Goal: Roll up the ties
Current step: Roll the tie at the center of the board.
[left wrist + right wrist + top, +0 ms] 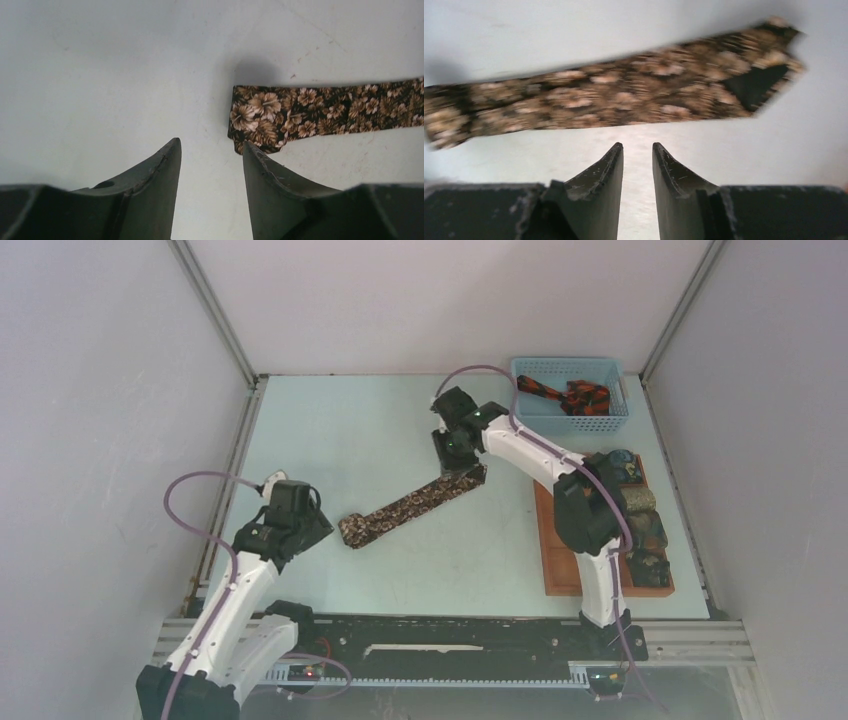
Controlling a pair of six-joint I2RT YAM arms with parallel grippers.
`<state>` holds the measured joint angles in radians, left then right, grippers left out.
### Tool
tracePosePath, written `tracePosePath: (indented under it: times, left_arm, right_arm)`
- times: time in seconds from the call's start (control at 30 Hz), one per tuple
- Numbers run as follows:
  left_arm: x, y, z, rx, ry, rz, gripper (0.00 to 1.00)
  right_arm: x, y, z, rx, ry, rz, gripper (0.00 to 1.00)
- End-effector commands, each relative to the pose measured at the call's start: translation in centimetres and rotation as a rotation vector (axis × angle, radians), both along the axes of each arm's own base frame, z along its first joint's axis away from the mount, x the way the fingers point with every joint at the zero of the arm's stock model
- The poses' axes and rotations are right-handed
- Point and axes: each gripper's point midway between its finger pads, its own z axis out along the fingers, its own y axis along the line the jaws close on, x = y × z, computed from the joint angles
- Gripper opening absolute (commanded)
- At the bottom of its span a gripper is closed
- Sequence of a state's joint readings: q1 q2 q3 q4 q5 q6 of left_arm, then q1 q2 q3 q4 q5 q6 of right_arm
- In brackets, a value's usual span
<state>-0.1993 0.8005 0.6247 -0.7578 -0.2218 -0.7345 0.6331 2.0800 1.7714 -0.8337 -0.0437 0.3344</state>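
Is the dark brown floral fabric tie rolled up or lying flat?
Mostly flat. The dark brown floral fabric tie lies stretched as a long strip, with a small coil at one end.

white arm links with black joints, purple cables looping off; tapered black fingers, scuffed edges.

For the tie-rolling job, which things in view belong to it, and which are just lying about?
Belongs to the job:
- brown floral tie, mostly flat on the table
- black and red-orange tie, in the basket
- rolled ties, apparently, in the tray

Also part of the job, holding the ties:
- blue mesh basket
- orange-brown tray
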Motion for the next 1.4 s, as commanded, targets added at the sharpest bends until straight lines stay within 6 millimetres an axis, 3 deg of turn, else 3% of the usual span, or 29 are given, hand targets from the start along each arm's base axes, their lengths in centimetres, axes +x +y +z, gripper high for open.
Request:
tracePosePath:
  times: [0.0, 0.1, 0.27, 0.53, 0.7, 0.9, 1.13, 1.37]
  left_arm:
    - [3.6, 1.8, 3.4, 0.083, -0.083, 0.055, 0.54]
    - [5.5, 2.1, 2.9, 0.079, 0.006, -0.001, 0.52]
    - [8.4, 1.0, -0.6, 0.042, 0.255, -0.144, 0.44]
    - [8.5, 0.3, -5.2, 0.021, 0.493, -0.259, 0.34]
    - [7.9, 0.3, -5.8, 0.019, 0.538, -0.287, 0.33]
    - [7.3, -0.2, -6.3, -0.006, 0.568, -0.322, 0.33]
    - [6.5, -1.3, -7.2, -0.023, 0.612, -0.368, 0.31]
    - [4.3, -2.1, -7.4, -0.045, 0.629, -0.370, 0.28]
  right_arm:
    - [-4.1, 8.7, 4.7, 0.317, -0.025, 0.167, 0.28]
    - [-7.2, 11.3, 3.7, 0.375, -0.033, 0.197, 0.22]
    - [-12.0, 15.9, 2.1, 0.383, -0.080, 0.240, 0.16]
    - [-15.5, 19.7, -2.5, 0.308, -0.093, 0.247, 0.06]
    - [-16.3, 20.7, -5.1, 0.264, -0.111, 0.256, 0.00]
    - [-16.0, 21.2, -7.2, 0.245, -0.137, 0.243, 0.00]
    - [-15.3, 22.0, -7.9, 0.245, -0.158, 0.233, 0.00]
    - [-14.1, 22.5, -7.9, 0.257, -0.212, 0.184, 0.00]
